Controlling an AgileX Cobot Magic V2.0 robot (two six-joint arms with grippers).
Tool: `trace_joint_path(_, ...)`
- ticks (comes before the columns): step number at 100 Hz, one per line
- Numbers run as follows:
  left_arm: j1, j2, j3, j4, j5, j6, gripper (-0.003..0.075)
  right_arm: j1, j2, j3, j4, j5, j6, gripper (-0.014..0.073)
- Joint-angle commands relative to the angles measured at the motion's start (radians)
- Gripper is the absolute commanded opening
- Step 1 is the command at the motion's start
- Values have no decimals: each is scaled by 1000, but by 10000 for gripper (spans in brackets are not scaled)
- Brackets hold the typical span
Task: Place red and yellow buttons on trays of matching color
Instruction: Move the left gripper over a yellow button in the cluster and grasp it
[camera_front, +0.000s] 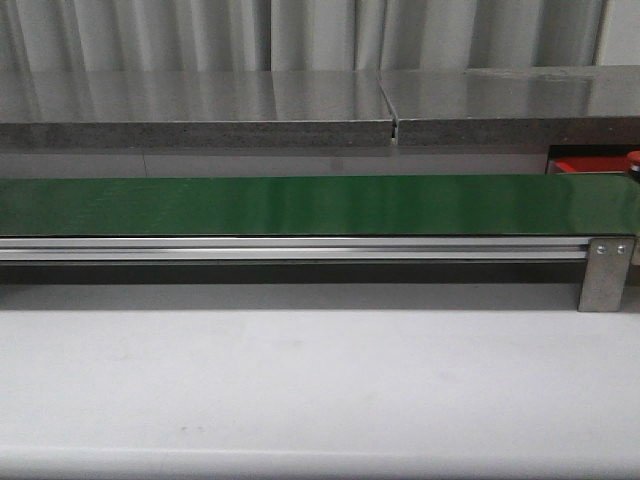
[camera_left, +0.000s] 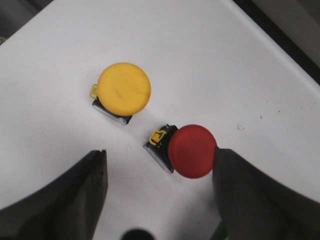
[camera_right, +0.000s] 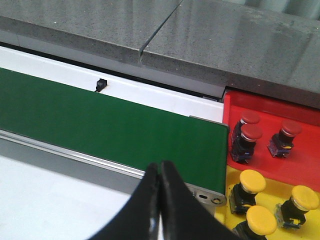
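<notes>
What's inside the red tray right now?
Three red buttons stand in the red tray, seen from the right wrist. The tray's far edge runs under the grey shelf, so anything there is hidden.

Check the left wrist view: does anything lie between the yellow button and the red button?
No. Only bare white table separates yellow button and red button.

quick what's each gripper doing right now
Left gripper: open, empty, above the red button.
Right gripper: shut, holding nothing.
</notes>
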Motion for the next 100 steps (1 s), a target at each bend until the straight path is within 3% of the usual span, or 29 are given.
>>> trace_joint_path(1,2,-18,-79,-6,-32,-31,440,0,2,-26,8,-63,-7,-118)
trace_joint_path(38,2,53,-152,73,-13,-38,448,0,2,-26,8,-63,-7,-118)
trace_joint_path(58,2,67,-152,87,-36,-40,540,0,2,-26,8,-63,-7,-118)
trace_joint_path(100,3,115,-152,85,-127,-101,536,0,2,-26,8,-65,-7,-118)
